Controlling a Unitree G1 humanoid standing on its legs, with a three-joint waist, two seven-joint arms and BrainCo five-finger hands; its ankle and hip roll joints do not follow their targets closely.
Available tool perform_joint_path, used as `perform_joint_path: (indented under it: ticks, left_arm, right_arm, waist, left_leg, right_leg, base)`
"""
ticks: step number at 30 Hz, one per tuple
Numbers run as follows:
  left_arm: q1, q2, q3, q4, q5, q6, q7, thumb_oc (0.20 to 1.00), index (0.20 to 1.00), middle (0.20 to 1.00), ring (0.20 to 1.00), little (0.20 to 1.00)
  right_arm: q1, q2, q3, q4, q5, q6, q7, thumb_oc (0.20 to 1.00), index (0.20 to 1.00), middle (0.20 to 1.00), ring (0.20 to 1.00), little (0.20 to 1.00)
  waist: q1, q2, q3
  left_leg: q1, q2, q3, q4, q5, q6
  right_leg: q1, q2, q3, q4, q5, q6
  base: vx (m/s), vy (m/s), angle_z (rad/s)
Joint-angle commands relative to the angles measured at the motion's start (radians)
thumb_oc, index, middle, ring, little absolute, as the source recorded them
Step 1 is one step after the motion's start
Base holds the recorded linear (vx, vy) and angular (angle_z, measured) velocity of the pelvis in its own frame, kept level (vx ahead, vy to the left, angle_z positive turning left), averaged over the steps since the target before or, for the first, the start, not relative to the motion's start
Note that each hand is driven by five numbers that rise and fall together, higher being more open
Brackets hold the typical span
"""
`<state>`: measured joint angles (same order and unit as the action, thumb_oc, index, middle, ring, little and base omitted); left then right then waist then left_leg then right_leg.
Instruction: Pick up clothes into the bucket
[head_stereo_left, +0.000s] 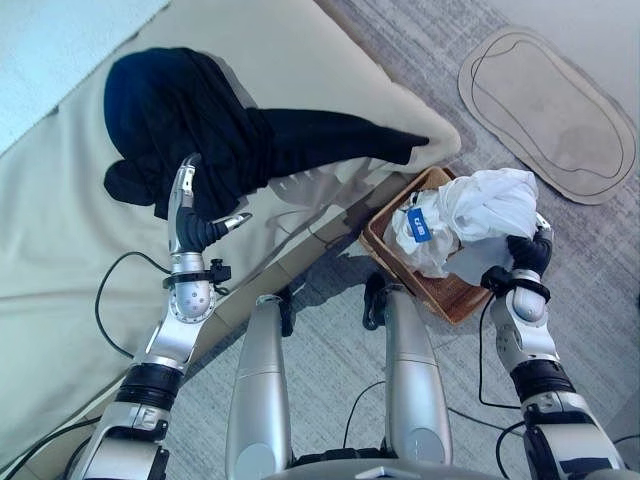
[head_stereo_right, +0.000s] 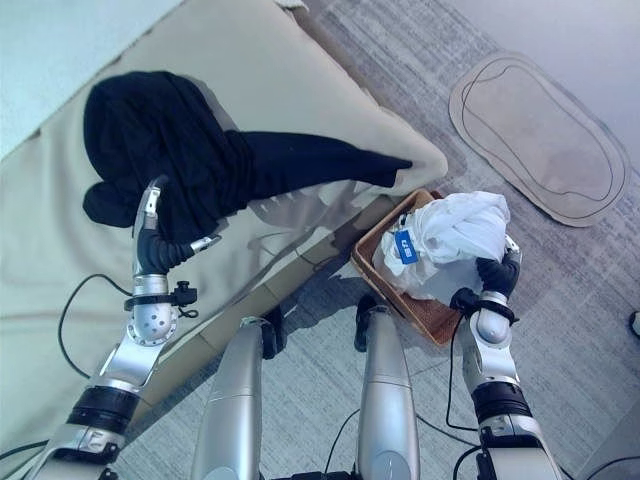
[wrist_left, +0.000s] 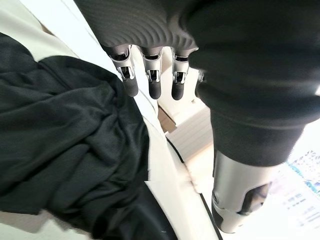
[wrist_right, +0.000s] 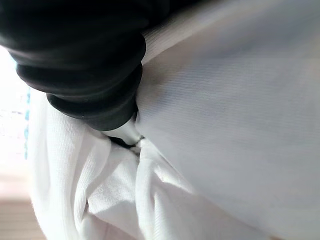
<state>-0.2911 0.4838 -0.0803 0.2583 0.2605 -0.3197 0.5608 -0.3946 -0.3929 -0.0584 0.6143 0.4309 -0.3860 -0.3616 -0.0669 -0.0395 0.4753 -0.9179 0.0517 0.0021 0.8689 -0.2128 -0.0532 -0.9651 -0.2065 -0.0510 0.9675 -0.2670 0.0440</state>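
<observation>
**A:** so where's the laundry at? I see a crumpled black cloth garment (head_stereo_left: 200, 130) in the upper left of the frame, lying on the beige cushion (head_stereo_left: 300, 60), one sleeve stretched out toward the middle.

**B:** yep, and the left hand (head_stereo_left: 185, 215) sits at that garment's lower edge, fingers straight and spread, thumb sticking out sideways, gripping nothing.

**A:** and the right hand (head_stereo_left: 530, 250)?

**B:** right-centre, buried in the bunched white cloth garment (head_stereo_left: 470, 215) piled in the brown woven basket (head_stereo_left: 440, 290) on the grey carpet (head_stereo_left: 600, 300). Fingers are hidden in the fabric, so can't tell. Oval beige mat (head_stereo_left: 550, 110) upper right.
</observation>
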Motion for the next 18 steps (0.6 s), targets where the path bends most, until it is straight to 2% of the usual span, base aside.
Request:
perform_joint_path:
  ticks: [1, 2, 3, 10, 18]
  left_arm:
    - [-0.029, 0.005, 0.018, -0.005, 0.035, -0.011, 0.092, 1.0, 1.0, 1.0, 1.0, 1.0]
    - [-0.057, 0.017, 0.02, 0.001, 0.04, -0.003, 0.118, 1.0, 1.0, 1.0, 1.0, 1.0]
    - [-0.072, 0.025, 0.018, 0.008, 0.044, 0.002, 0.133, 1.0, 1.0, 1.0, 1.0, 1.0]
    - [-0.177, 0.086, 0.025, -0.008, 0.102, 0.039, 0.203, 1.0, 1.0, 1.0, 1.0, 1.0]
    - [-0.298, 0.176, 0.01, 0.012, 0.143, 0.091, 0.261, 1.0, 1.0, 1.0, 1.0, 1.0]
  right_arm:
    - [-0.034, -0.076, 0.007, 0.019, -0.012, -0.064, -0.046, 0.2, 0.2, 0.2, 0.2, 0.2]
    - [-0.069, -0.088, 0.02, 0.057, -0.017, -0.055, -0.057, 0.2, 0.2, 0.2, 0.2, 0.2]
    - [-0.089, -0.099, 0.031, 0.091, -0.031, -0.045, -0.063, 0.2, 0.2, 0.2, 0.2, 0.2]
    - [-0.182, -0.153, 0.14, 0.214, -0.201, 0.032, -0.079, 0.2, 0.2, 0.2, 0.2, 0.2]
    - [-0.297, -0.164, 0.244, 0.446, -0.274, 0.101, -0.067, 0.2, 0.2, 0.2, 0.2, 0.2]
  waist:
    - [-0.013, 0.034, -0.076]
    - [-0.012, 0.039, -0.07]
    - [-0.01, 0.045, -0.072]
    - [-0.009, 0.062, -0.066]
    - [-0.002, 0.078, -0.077]
  left_leg:
    - [-0.031, 0.007, -0.015, 0.109, -0.088, 0.019]
    - [-0.062, 0.008, -0.011, 0.127, -0.091, 0.022]
    - [-0.066, 0.01, -0.017, 0.144, -0.125, 0.02]
    - [-0.145, 0.005, -0.013, 0.178, -0.13, 0.027]
    - [-0.214, -0.01, -0.012, 0.204, -0.131, 0.033]
  right_leg:
    - [0.011, -0.046, 0.077, -0.073, 0.102, 0.061]
    - [-0.023, -0.041, 0.085, -0.055, 0.1, 0.061]
    - [-0.034, -0.037, 0.09, -0.03, 0.067, 0.066]
    - [-0.119, -0.031, 0.109, 0.005, 0.06, 0.064]
    - [-0.186, -0.029, 0.121, 0.03, 0.059, 0.066]
  base:
    - [-0.05, 0.016, -0.13]
    - [0.03, 0.01, -0.08]
    - [0.05, 0.005, -0.05]
    - [0.0, 0.012, -0.03]
    - [0.01, 0.009, 0.03]
